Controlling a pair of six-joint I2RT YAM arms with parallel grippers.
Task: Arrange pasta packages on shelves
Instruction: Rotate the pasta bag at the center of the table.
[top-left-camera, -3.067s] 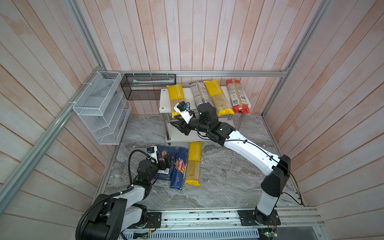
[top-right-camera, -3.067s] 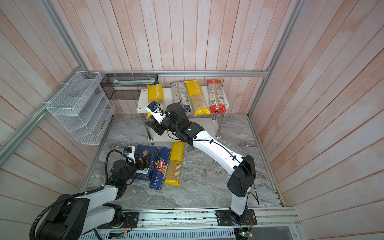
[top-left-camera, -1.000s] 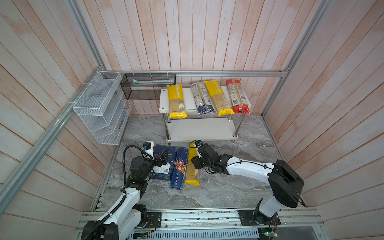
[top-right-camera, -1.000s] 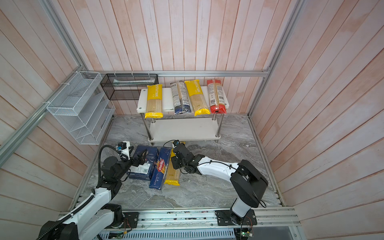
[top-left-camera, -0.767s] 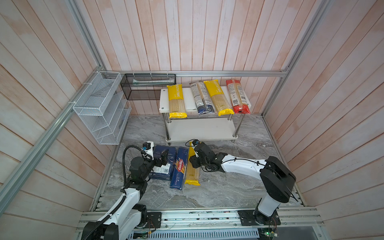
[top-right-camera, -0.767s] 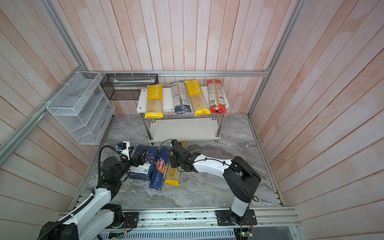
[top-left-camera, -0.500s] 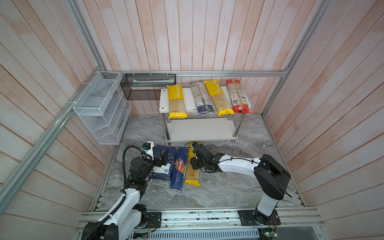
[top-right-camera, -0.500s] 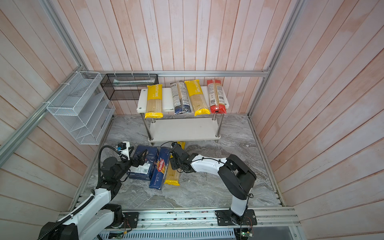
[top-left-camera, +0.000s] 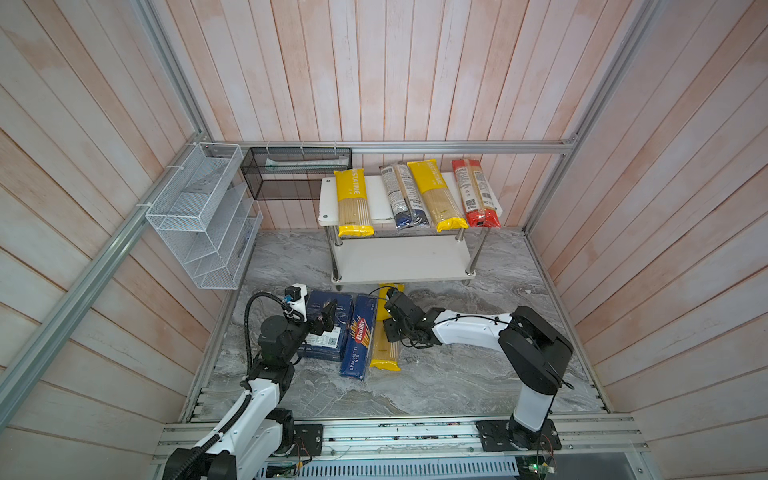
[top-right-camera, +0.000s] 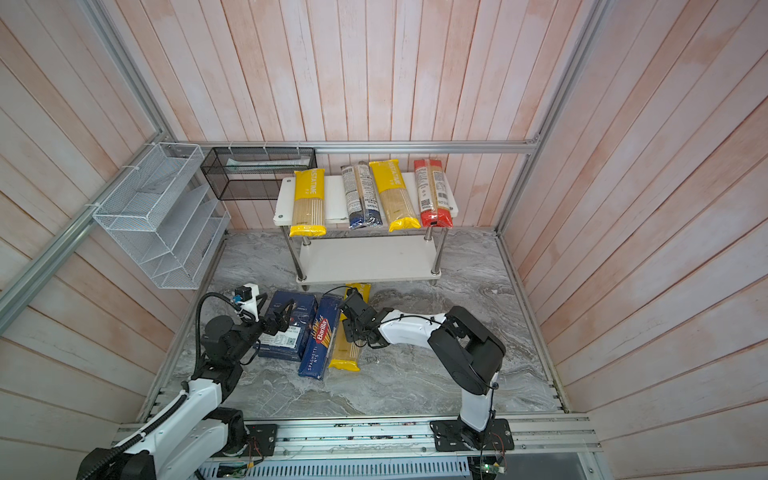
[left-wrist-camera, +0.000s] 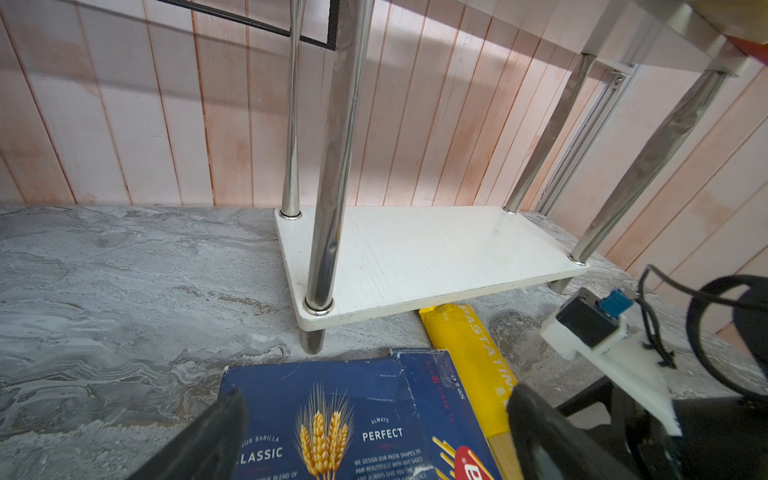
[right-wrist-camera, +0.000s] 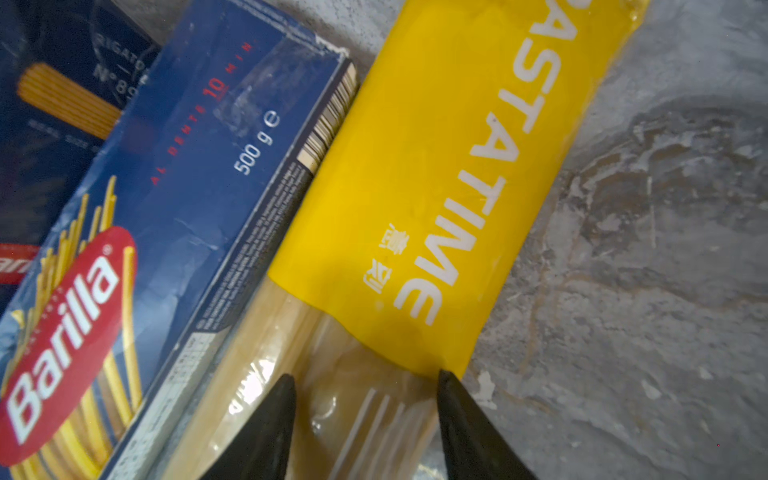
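My right end effector (right-wrist-camera: 365, 374) sits low over the yellow PASTATIME bag (right-wrist-camera: 436, 166) that lies flat on the grey marbled worktop (top-left-camera: 457, 374). Its jaws are about half apart. The black fingertips (right-wrist-camera: 453, 399) are over the clear part of the bag, just past the yellow band. One tip is at the bag's outer edge and the other is nearer its middle. I see nothing gripped (whether the tips press on the film I cannot tell).

The bag points lengthwise toward the shelves (top-left-camera: 378, 195), and its far end is tucked just under the front edge of the lower board (left-wrist-camera: 415, 257). The blue Barilla pack (top-left-camera: 358, 336) lies touching along its side. The wider blue Barilla box (top-left-camera: 332, 349) lies just beside that pack, on the side away from the yellow bag.

My left end effector (left-wrist-camera: 374, 395) hovers over the near part of the wider box, jaws spread wide and empty (the box's printed face shows between the fingers).

Four packs lie side by side across the upper board, their near ends overhanging its front edge. They are the end yellow bag (top-left-camera: 352, 203), the dark-ended clear bag (top-left-camera: 402, 195), the middle yellow bag (top-left-camera: 434, 195) and the red-ended bag (top-left-camera: 473, 191).
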